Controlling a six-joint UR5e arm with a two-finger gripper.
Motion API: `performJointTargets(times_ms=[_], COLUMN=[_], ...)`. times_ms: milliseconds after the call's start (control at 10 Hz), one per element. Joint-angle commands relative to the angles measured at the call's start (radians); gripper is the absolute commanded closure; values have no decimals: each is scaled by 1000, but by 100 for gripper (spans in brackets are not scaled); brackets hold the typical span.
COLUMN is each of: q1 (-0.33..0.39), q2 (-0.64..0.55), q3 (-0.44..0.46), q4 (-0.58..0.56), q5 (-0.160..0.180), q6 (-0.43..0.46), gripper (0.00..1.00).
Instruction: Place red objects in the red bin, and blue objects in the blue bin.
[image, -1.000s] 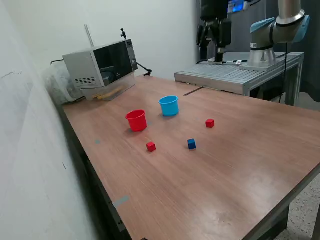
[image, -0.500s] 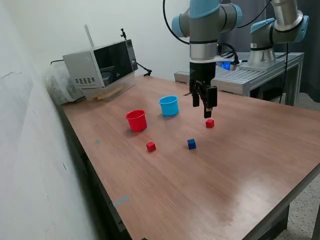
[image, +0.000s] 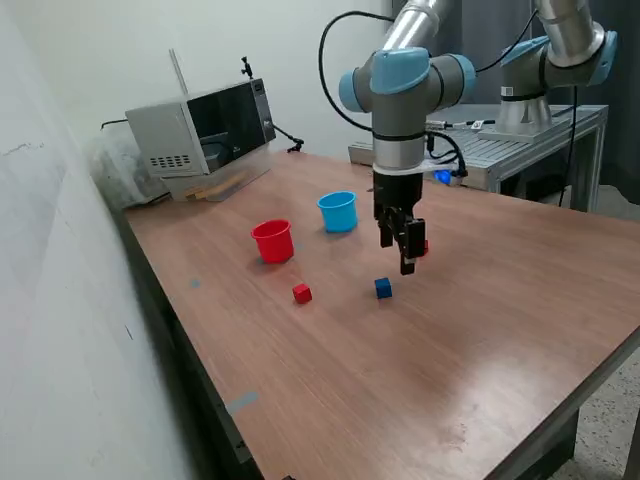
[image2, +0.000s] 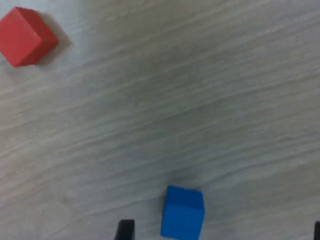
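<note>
Wood-grain table spreads wide and bare beyond the tool, which hangs pointing down, fingers parted and holding nothing, above a blue cube. One red cube peeks from behind it; another lies well apart, as do the red cup and blue cup.

Wrist view: the blue cube sits between the fingertips, untouched, the red cube far off.

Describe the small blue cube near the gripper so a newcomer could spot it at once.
Start at the wooden table and find the light blue plastic cup. Nearer the front edge, just below the black two-finger gripper, sits the small dark blue cube. It is the only blue block in view; the similar cubes are red.
</note>
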Motion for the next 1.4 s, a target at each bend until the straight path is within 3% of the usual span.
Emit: performJointTargets(times_ms=[0,300,800,900,1300], q1=[-15,-59,-61,-59,-52], q2=[33,58,78,78,77], q3=[-15,-24,-28,-28,-29], q4=[-9,-21,-22,-22,-21], q5=[0,0,3,5,9], q6=[0,0,-3,-4,-70], gripper=[0,0,0,100,100])
